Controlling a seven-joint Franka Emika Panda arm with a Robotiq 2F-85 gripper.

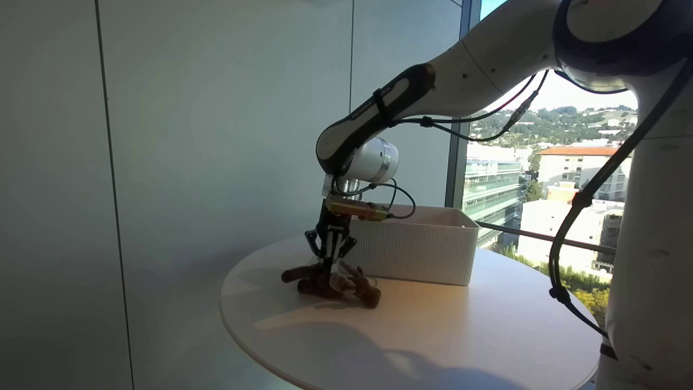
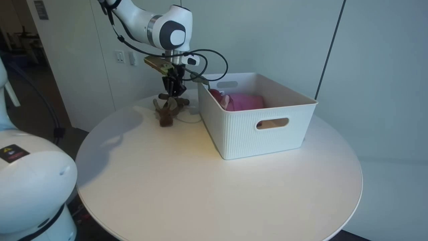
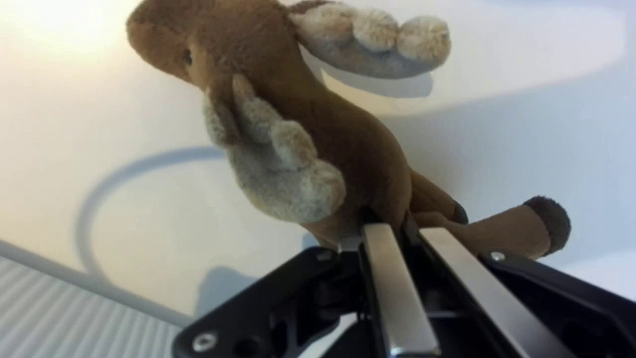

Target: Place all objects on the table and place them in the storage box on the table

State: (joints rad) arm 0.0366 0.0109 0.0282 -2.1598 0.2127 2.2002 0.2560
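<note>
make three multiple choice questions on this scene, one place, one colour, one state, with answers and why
1. Where is the plush moose relative to the storage box?
a) inside it
b) beside it
c) underneath it

2. What colour is the large item inside the storage box?
a) yellow
b) blue
c) pink

3. What state is the storage box in?
a) open-topped
b) lidded
c) upside down

1 b: both exterior views show it outside, close by.
2 c: an exterior view shows it pink.
3 a: no lid hides its inside.
</note>
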